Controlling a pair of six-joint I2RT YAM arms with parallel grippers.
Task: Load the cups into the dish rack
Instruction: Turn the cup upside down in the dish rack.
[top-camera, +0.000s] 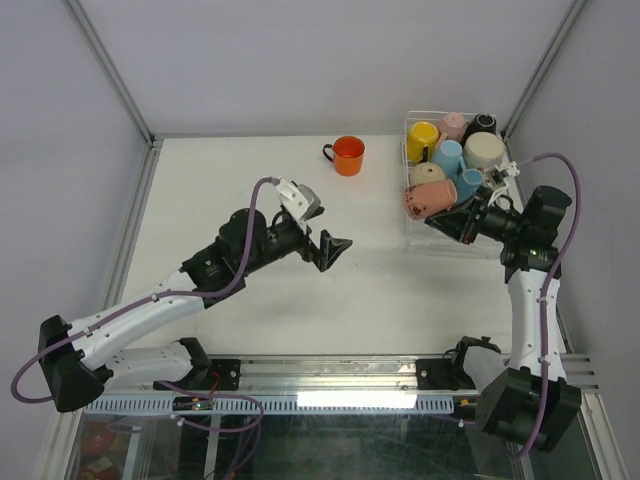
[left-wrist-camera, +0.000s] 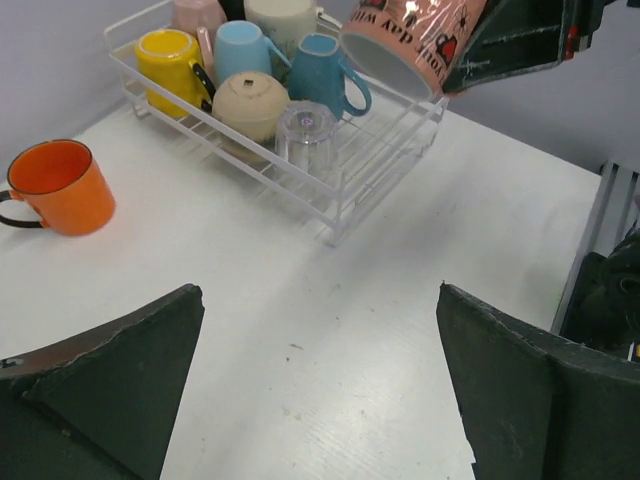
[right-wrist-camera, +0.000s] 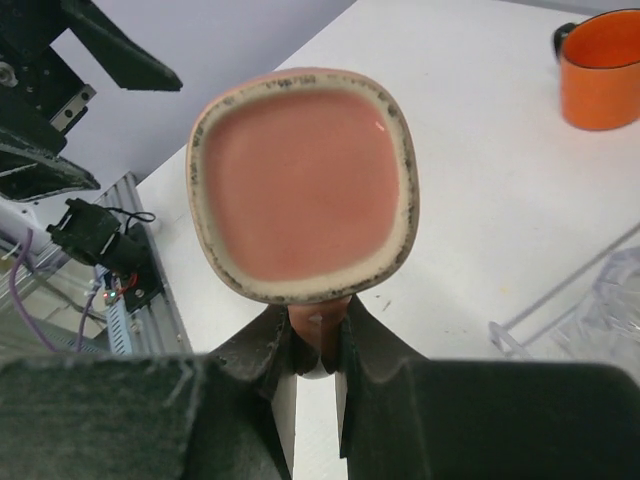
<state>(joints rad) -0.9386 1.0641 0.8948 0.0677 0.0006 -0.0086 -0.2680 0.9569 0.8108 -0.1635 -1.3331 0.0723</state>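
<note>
Your left claw (top-camera: 337, 250) hangs over the middle of the bench (top-camera: 240, 180) with its jaws spread wide and nothing between them; in its own wrist view the two dark fingers (left-wrist-camera: 120, 385) stand far apart with only bare white surface between them.

Your right claw (right-wrist-camera: 318, 350) is closed narrow on the pink mug (top-camera: 431, 200), its fingers (right-wrist-camera: 262, 365) pinching a slim pink part at the mug's edge. The mug is off the bench and tilted, held above the dish rack (top-camera: 408, 128) at its nearer left part. From the left wrist you see it high over the rack's far rim, white lettering on its side.

The rack sits at the far right of the bench, close to the corner. In it you have a yellow mug (top-camera: 422, 138), a pale pink mug (top-camera: 453, 124), a black mug (top-camera: 485, 123), a large beige mug (top-camera: 482, 150), a light blue mug (top-camera: 449, 156), a second blue mug (top-camera: 470, 181) and a small beige mug (top-camera: 427, 173), which is turned upside down. The left wrist view also shows a clear glass tumbler (left-wrist-camera: 305, 135) upside down just beside that beige one.

One orange mug (top-camera: 348, 156) stands upright on the bench outside the rack, to its left at the far side, handle pointing away from the rack, well apart from both claws
</note>
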